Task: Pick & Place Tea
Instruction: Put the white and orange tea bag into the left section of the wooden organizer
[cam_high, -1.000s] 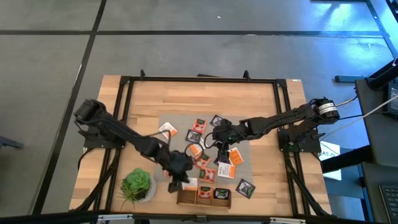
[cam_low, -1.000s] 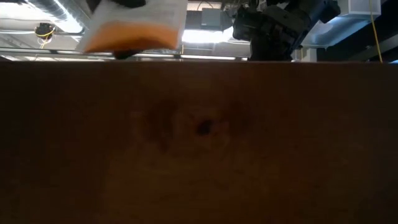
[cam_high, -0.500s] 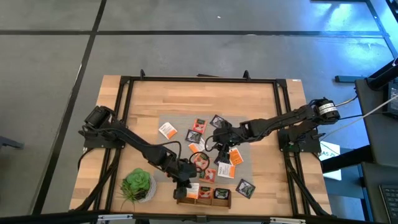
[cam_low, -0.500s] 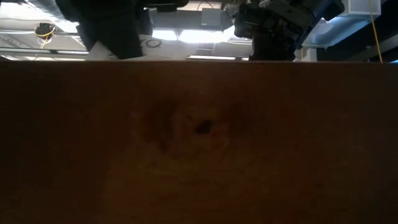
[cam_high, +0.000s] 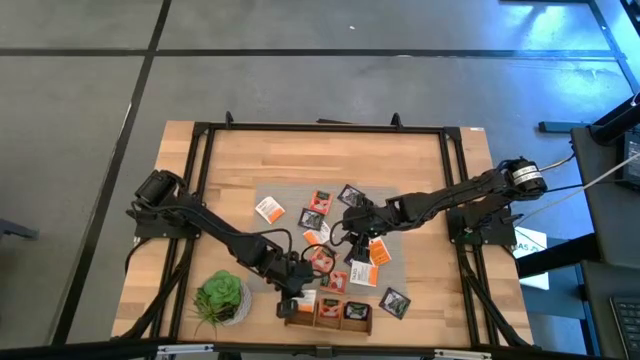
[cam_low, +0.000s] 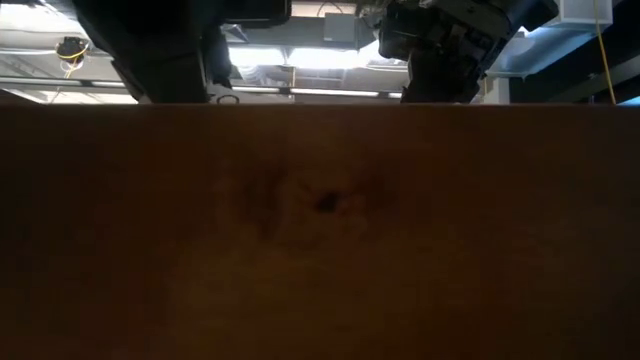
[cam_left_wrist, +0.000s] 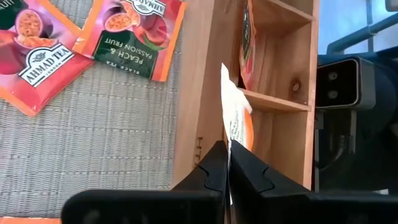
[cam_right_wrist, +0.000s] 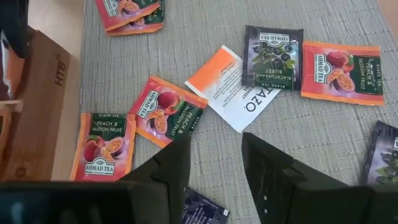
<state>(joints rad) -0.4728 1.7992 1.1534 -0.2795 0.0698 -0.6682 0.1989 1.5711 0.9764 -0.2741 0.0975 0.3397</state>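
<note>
- Left gripper (cam_left_wrist: 227, 163) is pinching a white-and-orange sachet (cam_left_wrist: 235, 121) edge-on, fingers pressed together on it, just over the near wall of the wooden box (cam_left_wrist: 198, 93); in the high view this gripper (cam_high: 292, 298) is hanging at the box's left end.
- The held sachet is standing upright, its lower part dipping into the compartment right ahead of the fingers; judging by this, the drop is under way, not yet let go.
- An orange sachet (cam_left_wrist: 247, 43) is already sitting in the next compartment beyond. The high view shows the box (cam_high: 328, 314) carrying packets in its other slots, so part of the job looks done.
- Right gripper (cam_right_wrist: 215, 163) is hovering spread and empty over the grey mat (cam_right_wrist: 311, 130), with a white-and-orange sachet lying flat (cam_right_wrist: 239, 93) just ahead of its fingers.
- Around that claw, many sachets are lying loose: a black one (cam_right_wrist: 272, 48), orange peach ones (cam_right_wrist: 342, 71), another beside the box (cam_right_wrist: 102, 146). My read: well over half remains to sort.
</note>
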